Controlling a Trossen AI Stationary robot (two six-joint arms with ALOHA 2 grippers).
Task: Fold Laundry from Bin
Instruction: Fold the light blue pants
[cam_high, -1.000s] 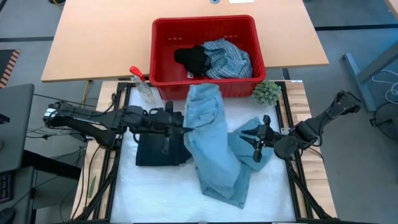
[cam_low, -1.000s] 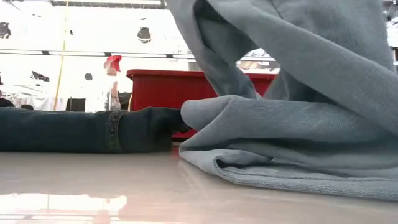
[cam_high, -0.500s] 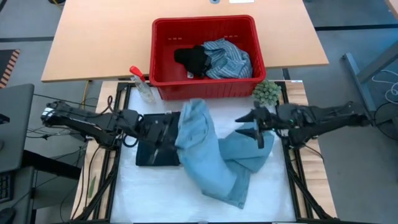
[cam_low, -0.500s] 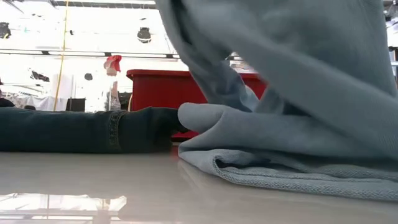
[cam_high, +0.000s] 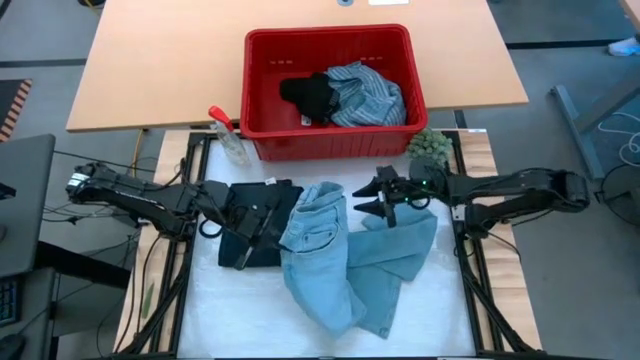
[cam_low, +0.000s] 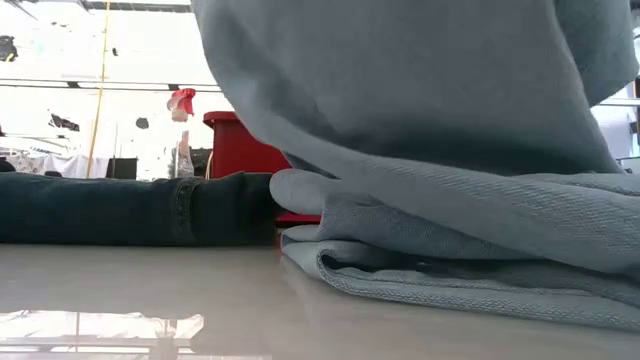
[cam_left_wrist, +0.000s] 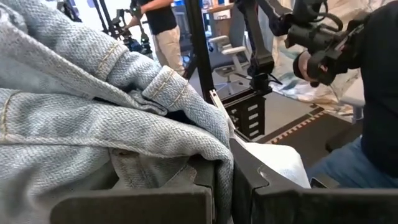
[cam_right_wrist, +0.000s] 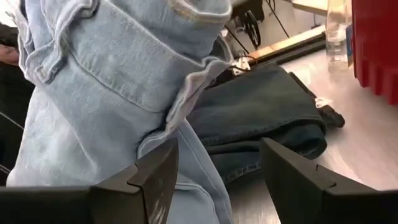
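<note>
The light blue jeans (cam_high: 335, 250) are held partly up off the white surface (cam_high: 240, 310) in front of the red bin (cam_high: 330, 90), with the waist and back pocket turned up near the middle and the legs bunched toward the near right. The left hand (cam_high: 272, 222) is clenched on the waistband of the jeans at their left edge; in the left wrist view the denim (cam_left_wrist: 93, 124) is seen pinched between the dark fingers (cam_left_wrist: 205, 186). The right hand (cam_high: 385, 200) is held just off the right side of the jeans with its fingers (cam_right_wrist: 155, 180) spread apart and nothing gripped between them. A dark navy piece (cam_high: 250, 225) is laid flat on the surface under the left arm, just beside the jeans. A striped shirt (cam_high: 365, 95) and a small black piece (cam_high: 308, 97) are left inside the bin. A spray bottle (cam_high: 228, 135) is stood at the bin's left corner, and a green fuzzy ball (cam_high: 428, 148) is set at its right corner.
</note>
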